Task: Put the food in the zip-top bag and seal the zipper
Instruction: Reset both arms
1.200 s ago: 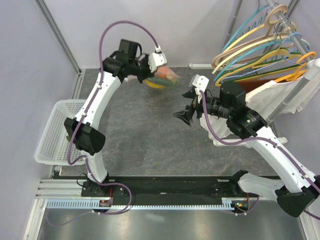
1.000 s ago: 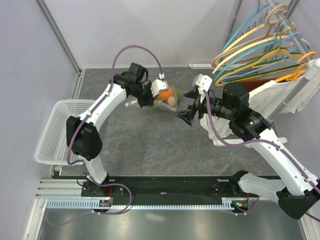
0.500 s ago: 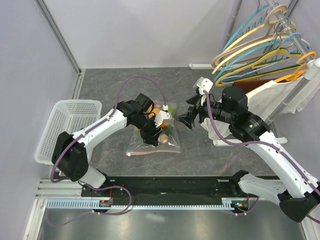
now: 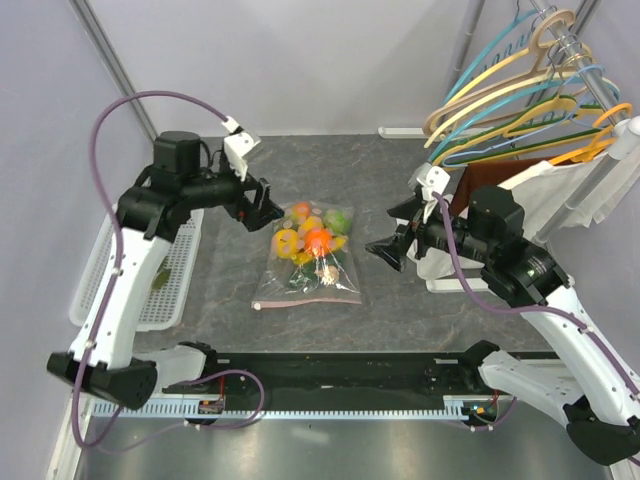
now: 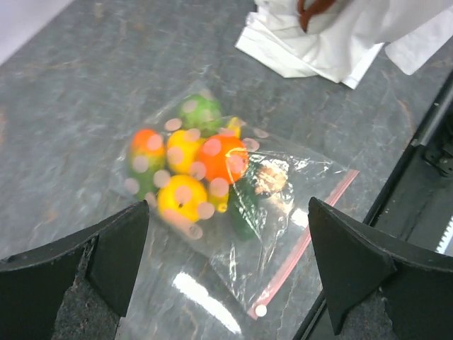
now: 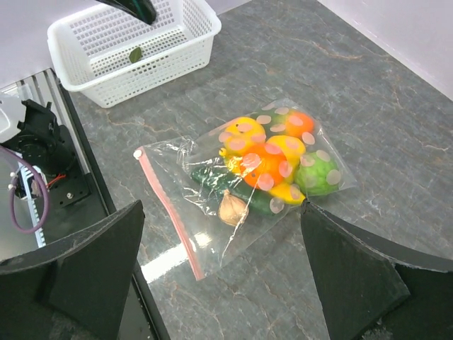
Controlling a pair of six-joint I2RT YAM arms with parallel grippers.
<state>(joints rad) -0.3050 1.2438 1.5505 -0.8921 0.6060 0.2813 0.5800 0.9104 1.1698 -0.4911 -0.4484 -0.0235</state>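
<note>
Clear dotted plastic, the zip-top bag [image 4: 288, 288] is lying flat in the middle of the grey stone-patterned counter [image 4: 300, 170]. Its mouth is facing the near edge, where the arm bases are sitting. The pink zipper [image 4: 305, 303] is running left to right along that near edge, with a small white slider at its left end. The food [image 4: 315, 240] is sitting bunched inside the far, closed end: orange, yellow and green pieces touching one another. The left gripper [image 4: 265, 205] is hovering just beyond the bag's far-left corner, jaws spread wide and holding nothing. The right gripper [image 4: 383, 252] is hanging near the bag's right side, also spread wide and empty. A white mesh basket [image 4: 172, 275] is standing at the counter's left edge.
</note>
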